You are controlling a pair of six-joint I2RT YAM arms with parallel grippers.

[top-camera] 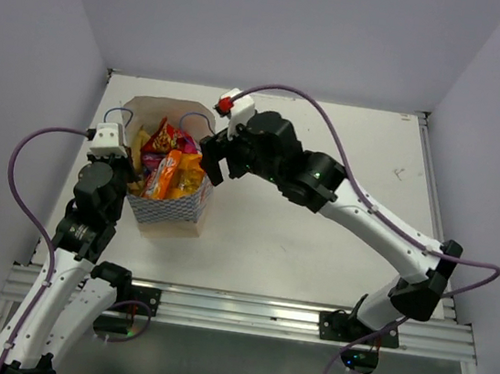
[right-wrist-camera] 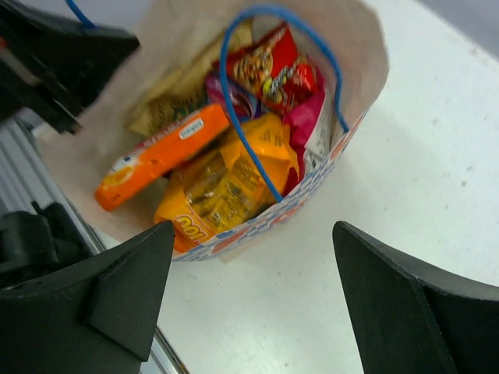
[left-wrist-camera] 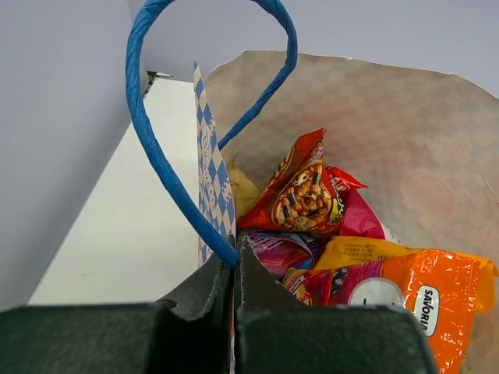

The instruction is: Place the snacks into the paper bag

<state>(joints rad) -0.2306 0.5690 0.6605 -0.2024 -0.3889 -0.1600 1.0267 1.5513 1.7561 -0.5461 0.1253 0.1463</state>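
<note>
The paper bag [top-camera: 173, 214] stands upright on the left part of the table [top-camera: 315, 251], its mouth open upward and crowded with snacks. No packet shows loose on the tabletop, so by my judgement the filling is all but done.

The left gripper [top-camera: 131, 169] sits at the bag's near-left rim. In its wrist view the fingers are pressed together on the checkered wall, right where the blue cord handle [left-wrist-camera: 156, 156] is anchored.

The right gripper [top-camera: 209, 159] hangs over the opposite rim, fingers spread wide with nothing between them. The bag's mouth lies below it and slightly toward the left arm.

The right wrist view looks straight down on the long orange packet [right-wrist-camera: 160, 156] lying slantwise across the mouth beside the yellow-orange pouch [right-wrist-camera: 226, 183]. The left wrist view instead shows the red packet [left-wrist-camera: 300, 195] standing upright against the far wall – and the pinch itself.
</note>
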